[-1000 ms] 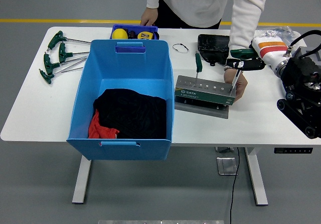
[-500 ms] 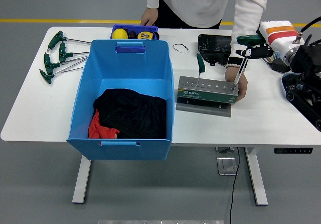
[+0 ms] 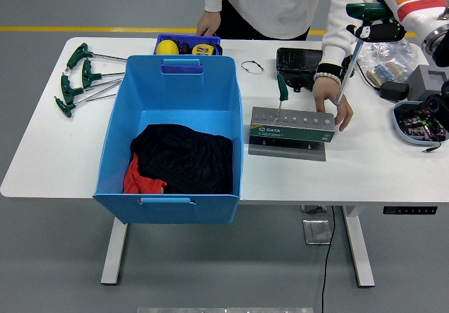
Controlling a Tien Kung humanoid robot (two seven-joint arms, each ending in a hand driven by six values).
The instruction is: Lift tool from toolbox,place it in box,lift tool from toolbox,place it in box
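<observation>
Tool: a T-handle wrench [image 3: 356, 39] with a green grip, held up in the air at the upper right, clear of the holder; its steel shaft slants down toward the holder's right end.
Right hand: the right hand [image 3: 379, 30] is clamped on the wrench's green grip, black fingers wrapped around it; the white forearm enters from the top right corner.
Left hand: out of view.
Holder: a grey and green tool holder [image 3: 292, 125] stands on the table [image 3: 49, 151] just right of the box, with a row of holes along its top.
Second tool: another green-handled wrench [image 3: 281, 90] stands upright in a hole near the holder's left end.
Person: stands at the far side in a white top; one hand [image 3: 332, 102] rests on the holder's right end, steadying it; the other hand [image 3: 208, 25] rests at the blue tray.
Box: a large blue box [image 3: 172, 137] sits left of centre, holding black cloth [image 3: 186, 158] and a bit of red cloth [image 3: 140, 178].
Spare wrenches: several green T-handles [image 3: 76, 78] lie on the table's far left.
Tray: a small blue tray [image 3: 186, 45] behind the box holds a yellow item.
Black case: a black case [image 3: 299, 67] lies behind the holder.
Right clutter: a bag and small parts [image 3: 417, 116] lie at the right edge.
</observation>
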